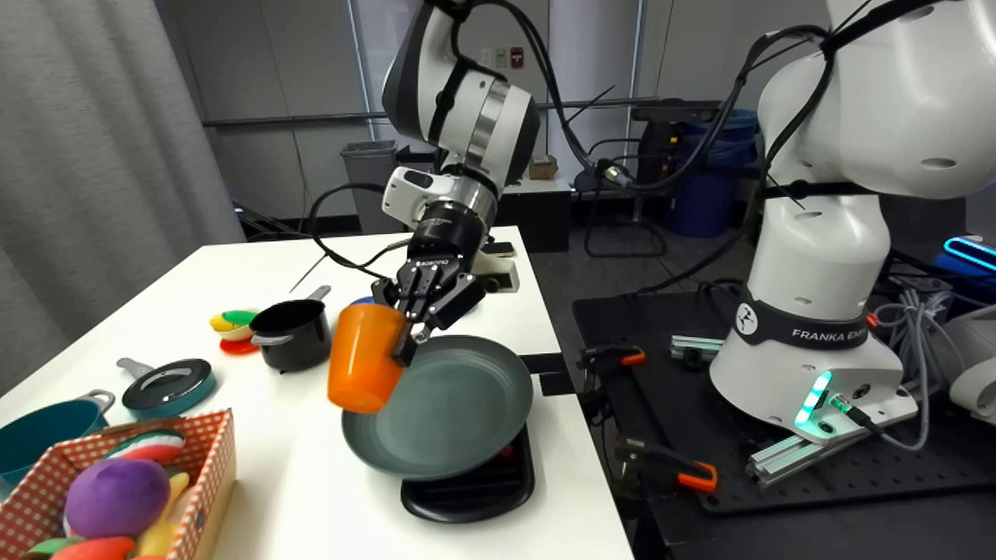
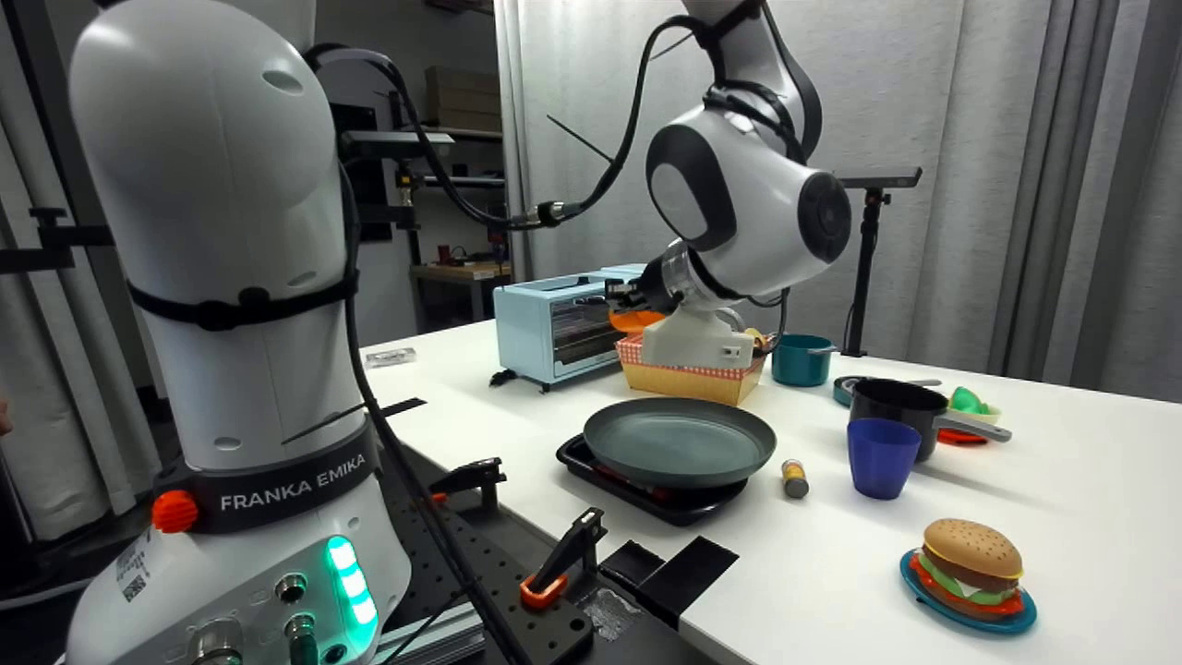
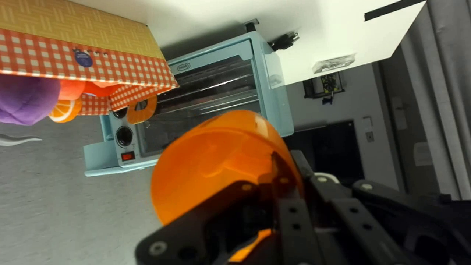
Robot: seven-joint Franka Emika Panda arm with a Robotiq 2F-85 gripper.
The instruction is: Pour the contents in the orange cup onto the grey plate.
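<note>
- As a pour appears to be readied above the white table (image 1: 280,467), a checked basket (image 1: 220,486) of toy produce (image 1: 117,498) is set at far left in an exterior view, presumably to be out of the way.
- Beyond it a teal pan (image 1: 175,403) and, farther right, a black pot (image 1: 299,342) are set, seemingly as props not needed by the task.
- At centre, the orange cup (image 1: 364,362) is held tilted in the air by the gripper (image 1: 401,342), clenched on its wall, one finger apparently inside the mouth; the hold is likely preferred because a thin wall is more easily pinched than the whole cup spanned.
- In the wrist view the mouth is turned back toward the gripper; whether the paler patches inside are contents or glare cannot be told.
- Right of the cup and lower, the grey plate (image 1: 467,404) is rested on a black stand (image 1: 475,502), probably so that a broad, raised target is offered; none of the contents can be made out on it. Whether the cup is poised squarely over it cannot be judged, so some shifting and tipping may be required.
- At far right, the robot's base (image 1: 813,350) is mounted on a dark board (image 1: 840,490), with clamps (image 1: 654,460) fixed at its edge, presumably against sliding.
</note>
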